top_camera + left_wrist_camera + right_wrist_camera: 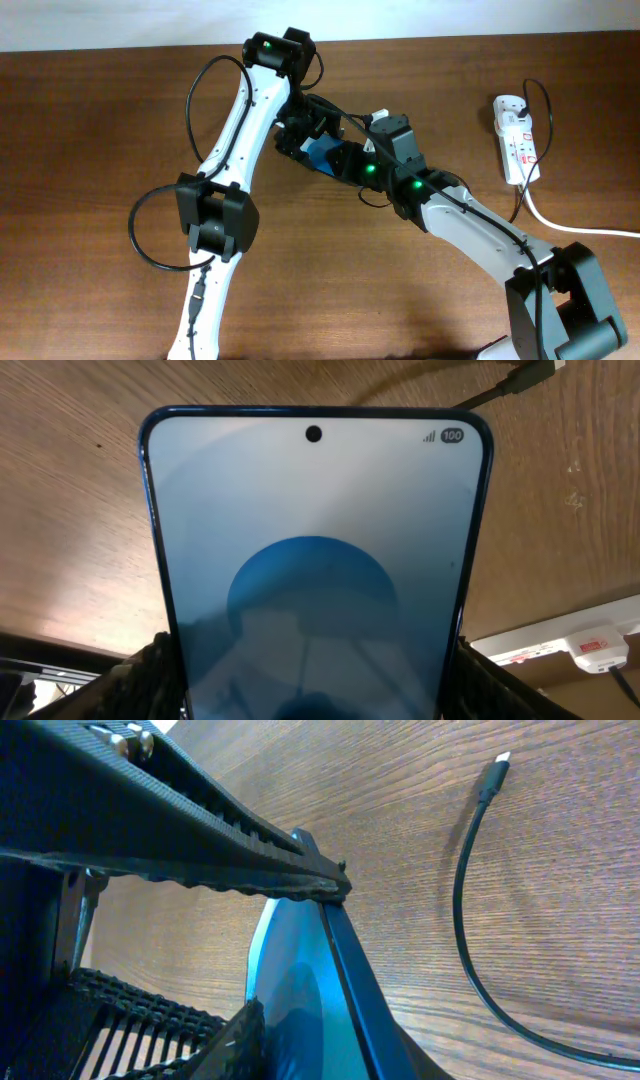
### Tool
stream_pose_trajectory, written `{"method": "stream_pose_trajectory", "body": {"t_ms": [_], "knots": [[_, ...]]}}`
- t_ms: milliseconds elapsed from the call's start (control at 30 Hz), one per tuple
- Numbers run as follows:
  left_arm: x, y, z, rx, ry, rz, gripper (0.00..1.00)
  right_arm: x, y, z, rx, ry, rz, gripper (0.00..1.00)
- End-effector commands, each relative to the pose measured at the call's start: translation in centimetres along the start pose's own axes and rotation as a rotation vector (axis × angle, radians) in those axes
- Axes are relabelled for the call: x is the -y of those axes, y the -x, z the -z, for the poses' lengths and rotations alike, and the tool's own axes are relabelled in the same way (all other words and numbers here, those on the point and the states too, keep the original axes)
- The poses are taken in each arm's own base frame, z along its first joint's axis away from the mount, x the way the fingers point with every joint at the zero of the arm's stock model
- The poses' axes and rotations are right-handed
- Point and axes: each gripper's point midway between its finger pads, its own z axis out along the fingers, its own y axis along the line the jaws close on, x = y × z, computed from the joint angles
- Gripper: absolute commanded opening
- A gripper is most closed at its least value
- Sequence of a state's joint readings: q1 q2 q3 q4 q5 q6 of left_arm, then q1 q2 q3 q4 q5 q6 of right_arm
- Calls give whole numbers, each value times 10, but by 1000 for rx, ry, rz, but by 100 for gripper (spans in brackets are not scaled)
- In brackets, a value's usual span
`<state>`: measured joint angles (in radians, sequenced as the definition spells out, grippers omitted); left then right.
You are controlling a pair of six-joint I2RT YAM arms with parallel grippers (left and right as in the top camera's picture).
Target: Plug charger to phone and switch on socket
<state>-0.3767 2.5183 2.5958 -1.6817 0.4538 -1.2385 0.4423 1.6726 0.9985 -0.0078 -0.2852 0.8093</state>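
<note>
Left fingers (140, 682) clamp the phone (315, 560) by its sides, mid-frame overhead. Right fingers (200, 830) straddle its edge; grip unclear. Charger (457, 895) lies loose on the surface (570, 870), power strip (518, 140) far right.

Left arm (235, 140): runs away from my base at the near edge, then folds at the far joint and doubles back toward centre. Left gripper (300, 138) is tipped down and closed on the phone (315, 560). In the wrist view, both textured pads (135, 685) press its long edges.

Right arm (480, 225): stretched low from the near right corner, diagonally in to centre, green lights lit along the wrist. Right gripper (347, 162) sits nose to nose with my left one. Its jaws stand apart. One finger (200, 845) lies over the phone's edge with its tip touching, the other sits below by the screen. Whether they clamp: cannot tell.
</note>
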Motion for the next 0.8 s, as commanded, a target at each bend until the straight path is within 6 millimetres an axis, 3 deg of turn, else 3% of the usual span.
{"method": "stream_pose_trajectory", "body": {"t_ms": [0,67,100,233,267,300,333,367,467,500,567,600,633,700,767], "knots": [[5,-10,4,-22,-22,-8,0,-1,1,-5,5,-10,19,25],[4,-10,4,-22,-22,-8,0,-1,1,-5,4,-9,19,8],[4,-10,4,-22,-22,-8,0,-1,1,-5,4,-9,19,4],[3,1,10,-19,-33,8,0,3,17,5,36,-5,2,4],[3,10,15,-21,-52,-51,0,10,35,20,78,-14,-21,4],[16,17,24,-50,-148,-297,0,15,56,38,135,-16,-41,4],[37,10,36,-102,-307,-569,0,17,75,57,194,-11,-54,4],[49,2,48,-146,-422,-708,6,19,90,73,246,-5,-90,4],[57,-12,81,-308,-626,-723,35,17,138,136,477,33,-319,4],[61,-21,90,-362,-682,-723,33,11,149,153,562,78,-464,4],[62,-30,93,-442,-675,-615,40,7,148,152,570,174,-804,4],[63,-38,95,-503,-663,-531,45,3,146,145,567,201,-883,4],[64,-42,96,-554,-641,-441,51,-8,150,137,575,258,-922,4],[65,-49,94,-589,-609,-368,52,-28,158,124,613,353,-927,4],[75,-56,95,-603,-624,-375,52,-26,152,106,639,329,-929,4]]}}
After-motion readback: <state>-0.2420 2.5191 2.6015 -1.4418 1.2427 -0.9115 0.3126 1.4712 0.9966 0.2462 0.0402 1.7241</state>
